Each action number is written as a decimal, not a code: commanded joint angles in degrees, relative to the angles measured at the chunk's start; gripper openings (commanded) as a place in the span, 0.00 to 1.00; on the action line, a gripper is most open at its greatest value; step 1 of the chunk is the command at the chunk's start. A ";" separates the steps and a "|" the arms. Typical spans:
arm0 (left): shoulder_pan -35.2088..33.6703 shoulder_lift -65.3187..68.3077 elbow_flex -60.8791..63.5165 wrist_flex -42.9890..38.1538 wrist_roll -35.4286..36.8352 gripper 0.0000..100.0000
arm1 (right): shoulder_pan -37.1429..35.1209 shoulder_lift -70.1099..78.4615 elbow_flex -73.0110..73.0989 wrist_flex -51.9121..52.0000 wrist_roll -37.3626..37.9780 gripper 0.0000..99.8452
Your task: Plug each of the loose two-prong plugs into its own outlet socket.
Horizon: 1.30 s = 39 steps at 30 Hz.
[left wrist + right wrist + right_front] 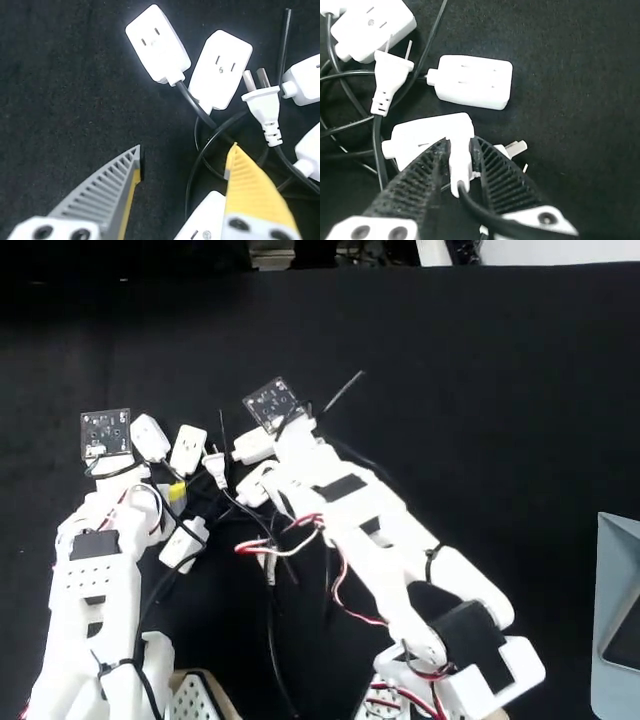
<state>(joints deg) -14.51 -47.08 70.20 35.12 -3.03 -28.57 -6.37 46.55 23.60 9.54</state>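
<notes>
Several white outlet sockets on black cords lie on the black cloth. Two sockets (157, 45) (220, 70) lie side by side beyond my left gripper (185, 150), which is open and empty. A loose two-prong plug (262, 102) lies beside them. My right gripper (459, 145) is shut on a white plug (460, 167), whose front end is against a socket (427, 137); its prongs are hidden. Another socket (472, 82) and the loose plug (390, 75) lie farther off. In the high view the left gripper (170, 498) and right gripper (262, 480) flank the loose plug (215, 465).
Black cords (250, 520) loop in a tangle between the arms. Another plug's prongs (515, 146) stick out behind one right finger. Two tag boards (105, 432) (272, 400) sit on the grippers. A grey bin (615, 610) stands at the right edge.
</notes>
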 commanded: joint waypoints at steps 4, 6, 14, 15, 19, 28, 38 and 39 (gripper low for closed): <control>-0.22 -1.23 -0.13 -1.14 0.26 0.27 | 1.58 0.84 -3.21 9.49 -0.44 0.01; -0.22 -1.23 -0.13 -1.14 0.26 0.27 | 1.76 0.84 -3.21 9.76 -0.44 0.01; -0.22 -1.23 -0.13 -1.14 0.26 0.27 | -0.44 1.45 -2.86 2.02 -0.44 0.01; -0.22 -1.23 -0.13 -1.14 0.26 0.27 | -0.62 2.24 -2.95 0.88 -0.44 0.01; -0.22 -1.23 -0.13 -1.14 0.26 0.27 | -0.62 7.43 -3.56 -4.48 -0.44 0.01; -0.40 -1.23 -0.13 -1.14 0.26 0.27 | -0.53 9.27 -5.85 -6.07 -3.25 0.01; -0.31 -1.23 -0.13 -1.14 0.18 0.27 | -0.70 -2.59 -0.84 -6.33 -7.38 0.01; -0.31 -1.23 -0.13 -1.14 0.18 0.27 | -0.70 -3.03 -0.66 -6.33 -7.56 0.01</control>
<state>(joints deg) -14.51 -47.08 70.20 35.12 -3.03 -28.66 -5.23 45.49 17.98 4.09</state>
